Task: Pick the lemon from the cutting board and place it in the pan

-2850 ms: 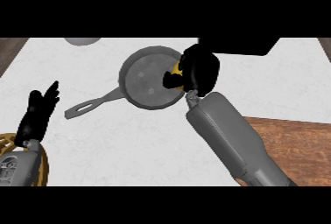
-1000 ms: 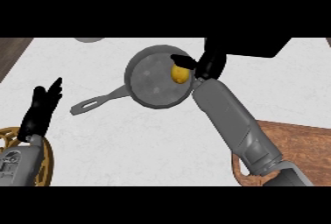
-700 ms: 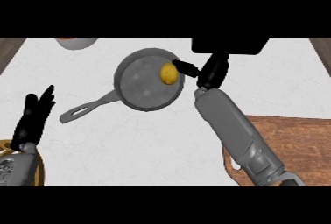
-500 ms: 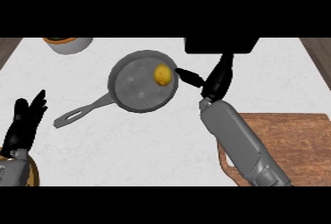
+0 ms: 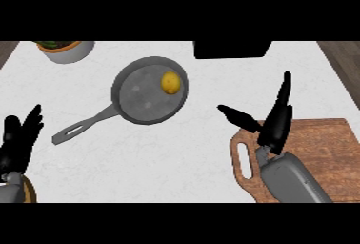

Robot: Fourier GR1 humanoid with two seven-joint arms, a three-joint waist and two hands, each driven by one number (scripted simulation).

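Observation:
The yellow lemon lies inside the grey pan, near its upper right rim. The pan's handle points down and to the left. My right hand is open, fingers straight and pointing up, thumb spread to the left; it hovers over the left end of the wooden cutting board, well to the right of the pan and apart from the lemon. At the lower left edge my left hand rests open with its fingers up.
A white bowl with something green and brown in it stands at the back left. A black block sits at the back, right of the pan. The counter's dark edges show at the far left and right.
My right hand has let go of the lemon, which now lies in the pan, and has drawn back down and to the right over the cutting board. The left hand stays open.

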